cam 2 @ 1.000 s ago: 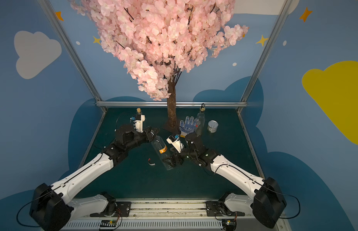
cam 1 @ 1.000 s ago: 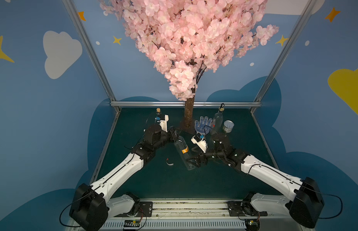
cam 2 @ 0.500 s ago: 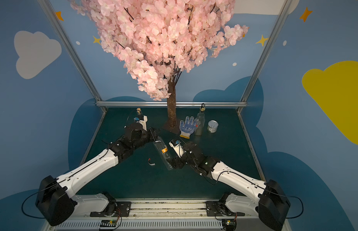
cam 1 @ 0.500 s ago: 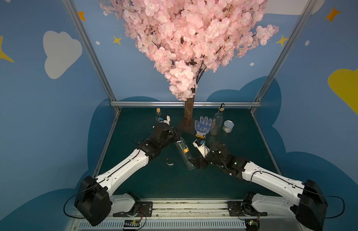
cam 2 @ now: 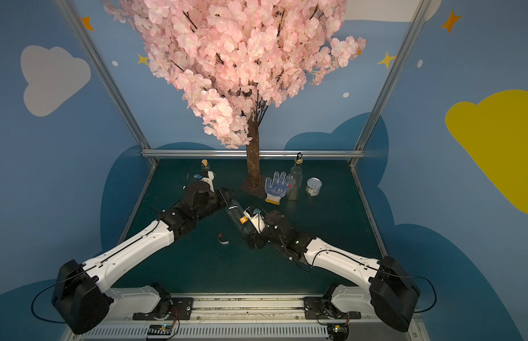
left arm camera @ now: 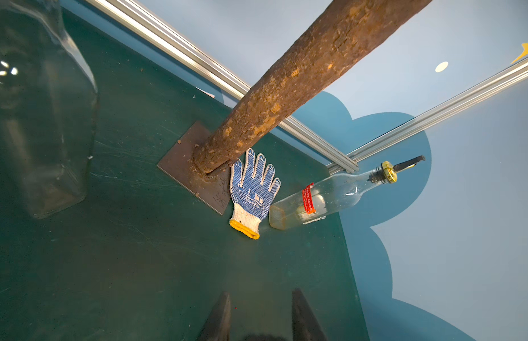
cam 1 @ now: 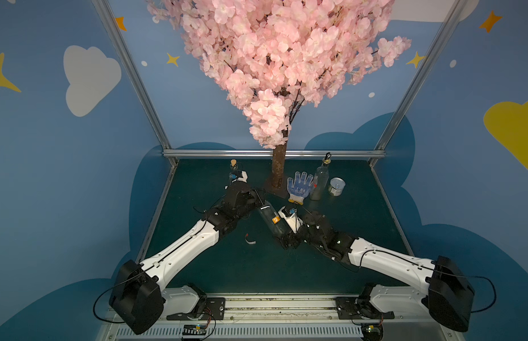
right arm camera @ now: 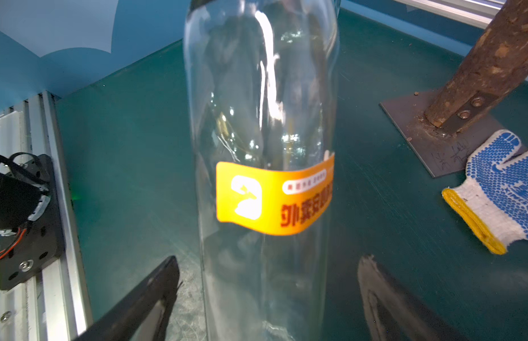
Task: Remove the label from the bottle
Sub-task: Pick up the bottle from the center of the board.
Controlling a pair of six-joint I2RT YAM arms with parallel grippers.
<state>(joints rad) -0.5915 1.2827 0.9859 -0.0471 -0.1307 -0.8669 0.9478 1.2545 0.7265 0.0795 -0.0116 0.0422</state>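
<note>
Straddling clear bottle [right arm camera: 261, 118] w/ orange label [right arm camera: 274, 197], right end effector [right arm camera: 268, 295] open.

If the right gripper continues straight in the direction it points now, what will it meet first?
Most likely the clear bottle with the orange label: it lies straight ahead, between the open fingers of the right gripper. Contact cannot be judged.

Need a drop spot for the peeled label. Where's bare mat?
Free: near strip between the arm bases and the label scrap; right side past the tin can. Crowded: centre around the bottle, and the back by tree trunk, glove, oil bottle.
</note>
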